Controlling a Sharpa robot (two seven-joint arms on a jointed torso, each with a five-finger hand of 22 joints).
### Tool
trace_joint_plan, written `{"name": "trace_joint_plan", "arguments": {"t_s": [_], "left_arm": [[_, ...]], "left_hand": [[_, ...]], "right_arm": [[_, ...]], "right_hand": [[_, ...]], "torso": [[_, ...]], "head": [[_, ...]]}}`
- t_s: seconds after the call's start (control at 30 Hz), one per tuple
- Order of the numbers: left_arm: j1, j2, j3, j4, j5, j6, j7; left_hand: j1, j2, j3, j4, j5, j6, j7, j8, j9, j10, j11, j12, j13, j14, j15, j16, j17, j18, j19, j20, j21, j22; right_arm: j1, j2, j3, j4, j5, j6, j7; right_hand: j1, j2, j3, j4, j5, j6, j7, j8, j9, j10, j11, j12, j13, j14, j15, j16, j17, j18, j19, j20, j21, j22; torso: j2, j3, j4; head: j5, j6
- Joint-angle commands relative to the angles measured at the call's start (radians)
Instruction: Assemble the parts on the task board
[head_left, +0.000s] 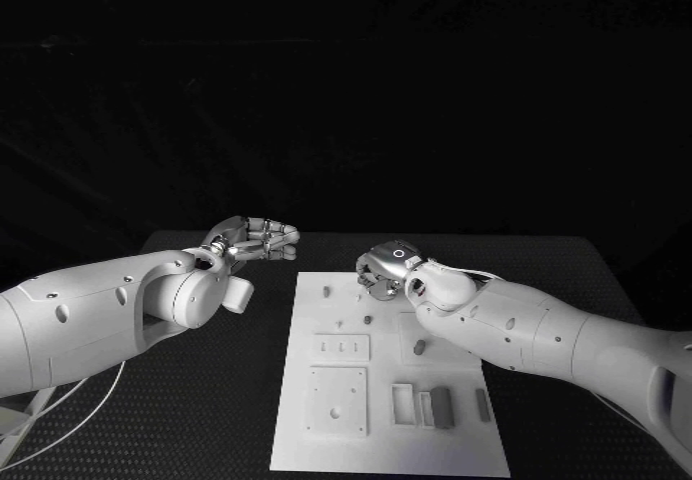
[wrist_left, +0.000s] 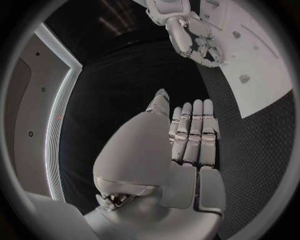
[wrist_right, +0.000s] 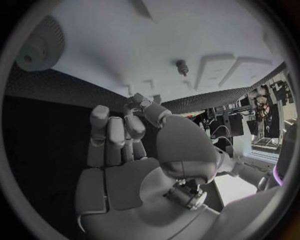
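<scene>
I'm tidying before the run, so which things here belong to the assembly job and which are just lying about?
Job:
board
parts on it
left hand, holding nothing
right hand, over the board's far end

Lying about:
nothing but the table

Smooth, matt white plastic forms the task board (head_left: 325, 400), its surface broken by shallow moulded recesses and raised blocks of the same dull finish. Beyond the fingers (wrist_right: 109, 132) of the right hand (wrist_right: 128, 150), a small dark part (wrist_right: 182, 66) stands in the board, looking like satin metal or hard plastic; which one cannot be told. The worktop (head_left: 577, 270) beneath is black and rough, with a fine woven or dimpled texture, clearest beside the fingers (wrist_left: 194, 130) of the left hand (wrist_left: 184, 145). Both hands show brushed silver metal segments with a soft sheen, while the arm shells (head_left: 548, 335) are glossy, smooth white plastic.
</scene>
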Motion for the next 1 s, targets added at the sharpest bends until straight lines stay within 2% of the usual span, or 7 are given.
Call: {"name": "trace_joint_plan", "arguments": {"t_s": [0.03, 0.2, 0.5, 1.0], "left_arm": [[0.001, 0.003, 0.001, 0.001, -0.001, 0.009, 0.011], [0.001, 0.004, 0.001, -0.001, -0.001, 0.016, 0.006], [0.001, 0.004, 0.001, -0.003, -0.001, 0.015, 0.004], [0.001, 0.006, 0.001, -0.006, 0.0, 0.019, 0.002]], "left_hand": [[-0.009, -0.004, -0.005, 0.001, -0.004, 0.003, 0.006, -0.004, -0.001, 0.005, 0.005, -0.004, -0.001, -0.002, 0.004, -0.006, 0.002, 0.015, 0.002, 0.005, -0.006, -0.001], [-0.01, -0.005, -0.006, 0.001, -0.004, 0.003, 0.006, -0.004, -0.002, 0.005, 0.005, -0.005, -0.001, -0.002, 0.004, -0.007, 0.002, 0.014, 0.002, 0.005, -0.007, -0.001], [-0.011, -0.005, -0.007, 0.001, -0.004, 0.002, 0.006, -0.005, -0.002, 0.004, 0.005, -0.007, -0.001, -0.002, 0.004, -0.009, 0.003, 0.014, 0.002, 0.005, -0.007, -0.001], [-0.012, -0.005, -0.008, 0.001, -0.004, 0.002, 0.005, -0.005, -0.003, 0.004, 0.004, -0.008, -0.002, -0.002, 0.004, -0.01, 0.003, 0.014, 0.002, 0.006, -0.008, -0.001]], "right_arm": [[0.0, 0.002, -0.001, 0.004, -0.079, -0.048, -0.022], [-0.002, 0.008, -0.002, -0.002, -0.113, -0.066, -0.038], [-0.007, 0.01, -0.009, -0.004, -0.125, -0.043, -0.047], [-0.008, 0.016, -0.012, -0.007, -0.143, -0.031, -0.058]], "right_hand": [[0.001, -0.009, 0.005, 0.0, 0.002, 0.022, 0.01, 0.02, 0.028, 0.008, -0.002, -0.005, -0.001, 0.006, 0.0, 0.004, -0.001, 0.015, -0.003, -0.011, 0.005, 0.015], [-0.001, -0.012, 0.004, 0.002, 0.002, 0.025, 0.009, 0.021, 0.028, 0.013, -0.003, -0.006, -0.003, 0.011, -0.001, 0.004, 0.0, 0.015, -0.001, -0.012, 0.006, 0.014], [-0.001, -0.015, 0.006, 0.002, 0.002, 0.028, 0.008, 0.021, 0.029, 0.017, -0.005, -0.009, -0.007, 0.014, -0.002, 0.002, -0.003, 0.015, 0.002, -0.014, 0.007, 0.013], [-0.001, -0.017, 0.007, 0.002, 0.002, 0.031, 0.007, 0.022, 0.03, 0.02, -0.005, -0.012, -0.009, 0.015, -0.002, 0.0, -0.007, 0.015, 0.003, -0.014, 0.006, 0.013]], "torso": [[0.0, -0.0005, -0.0007], [0.0, -0.0003, 0.0], [0.0, -0.0011, 0.0001], [0.0, -0.0014, -0.0015]], "head": [[0.001, 0.0], [0.0, 0.002], [-0.002, 0.006], [0.0, 0.002]]}}
